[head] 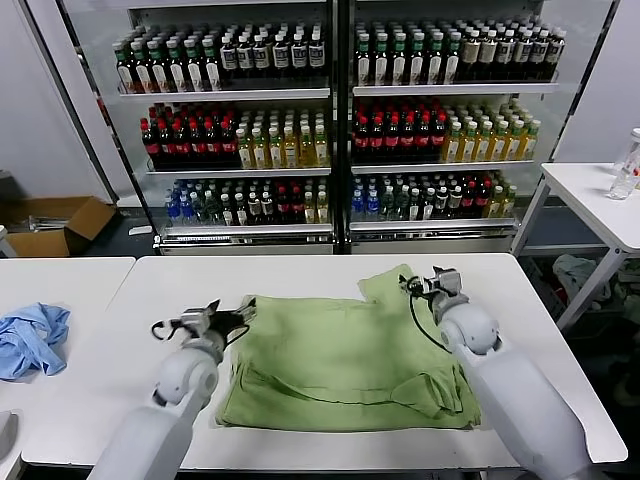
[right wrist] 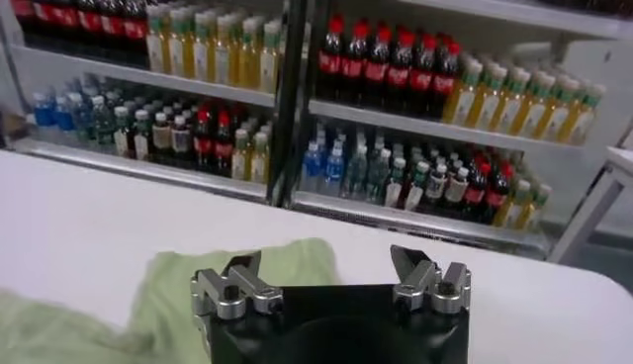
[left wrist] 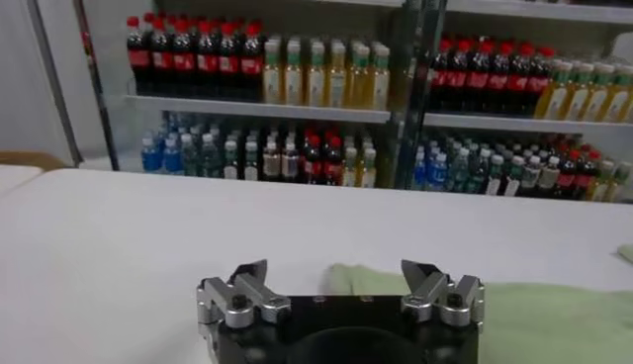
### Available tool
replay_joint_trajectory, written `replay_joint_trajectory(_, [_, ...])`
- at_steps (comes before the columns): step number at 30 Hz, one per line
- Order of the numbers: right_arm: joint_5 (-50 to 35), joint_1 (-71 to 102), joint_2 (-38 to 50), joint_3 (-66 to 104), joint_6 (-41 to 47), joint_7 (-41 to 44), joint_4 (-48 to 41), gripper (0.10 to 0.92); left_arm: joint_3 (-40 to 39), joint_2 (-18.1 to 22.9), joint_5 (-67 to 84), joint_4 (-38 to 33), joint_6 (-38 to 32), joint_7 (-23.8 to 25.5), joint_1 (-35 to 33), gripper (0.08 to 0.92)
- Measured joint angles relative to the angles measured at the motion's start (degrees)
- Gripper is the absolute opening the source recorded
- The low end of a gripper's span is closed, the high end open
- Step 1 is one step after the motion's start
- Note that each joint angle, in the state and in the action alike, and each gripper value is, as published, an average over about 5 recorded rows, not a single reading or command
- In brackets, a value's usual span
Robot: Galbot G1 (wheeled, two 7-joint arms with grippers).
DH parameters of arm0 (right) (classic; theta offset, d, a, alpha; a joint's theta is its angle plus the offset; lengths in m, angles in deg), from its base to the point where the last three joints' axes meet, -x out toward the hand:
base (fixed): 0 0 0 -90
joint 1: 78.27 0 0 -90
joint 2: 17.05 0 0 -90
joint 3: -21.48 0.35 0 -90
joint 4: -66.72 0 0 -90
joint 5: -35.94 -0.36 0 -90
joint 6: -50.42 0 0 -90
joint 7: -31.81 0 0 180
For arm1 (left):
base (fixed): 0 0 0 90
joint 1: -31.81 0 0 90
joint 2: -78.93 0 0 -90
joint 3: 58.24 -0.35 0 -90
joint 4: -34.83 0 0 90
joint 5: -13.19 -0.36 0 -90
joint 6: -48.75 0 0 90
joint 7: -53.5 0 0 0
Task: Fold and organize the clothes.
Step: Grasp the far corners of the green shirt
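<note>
The light green shirt (head: 345,355) lies partly folded on the white table (head: 140,290), with one sleeve sticking out towards the far side (head: 388,285). My left gripper (head: 236,312) is open and empty, just above the shirt's far-left corner; the shirt edge (left wrist: 554,317) shows beyond its fingers in the left wrist view. My right gripper (head: 424,283) is open and empty, over the shirt's far right sleeve, which shows in the right wrist view (right wrist: 188,287).
A light blue cloth (head: 30,338) lies on a second table at the left. Shelves of bottles (head: 330,110) stand behind the table. Another white table (head: 600,200) with a bottle is at the right. A cardboard box (head: 55,225) sits on the floor.
</note>
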Motion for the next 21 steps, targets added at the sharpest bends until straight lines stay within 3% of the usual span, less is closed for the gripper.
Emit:
replay_joint_trajectory(11, [1.89, -4.6, -4.47, -0.69, -0.94, 1.59, -11.29, 0.811, -4.13, 2.92, -1.88, 7.06, 1.26, 0.07, 5.81, 0.807])
replay_joint_trajectory(21, [2.46, -5.51, -5.46, -1.0, -1.39, 5.03, -14.98, 0.551, -5.59, 3.59, -3.68, 9.99, 3.14, -1.41, 7.27, 0.542])
